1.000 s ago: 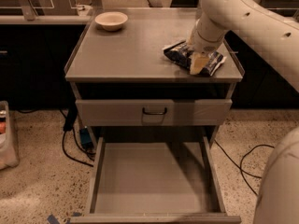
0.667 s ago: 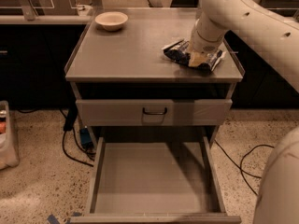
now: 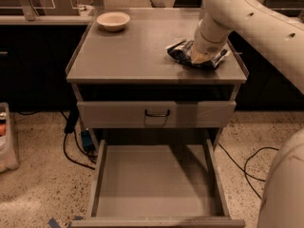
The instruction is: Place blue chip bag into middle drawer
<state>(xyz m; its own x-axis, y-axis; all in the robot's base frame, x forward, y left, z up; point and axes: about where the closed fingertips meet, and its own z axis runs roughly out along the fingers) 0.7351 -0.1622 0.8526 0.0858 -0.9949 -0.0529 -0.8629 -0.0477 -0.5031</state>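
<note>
While the gripper (image 3: 200,57) sits down on the bag (image 3: 177,50), I cannot tell whether it has hold of it. I count one bag, lying on the cabinet top (image 3: 135,56) near the right edge and a short way back from the front lip. One bowl (image 3: 113,21) stands at the rear left corner, well apart, with a wide stretch of top between. Below, one drawer front (image 3: 156,114) is closed. Under it one drawer (image 3: 152,184) is pulled fully out, its floor bare between low side walls. My arm (image 3: 256,18) comes in from the upper right.
</note>
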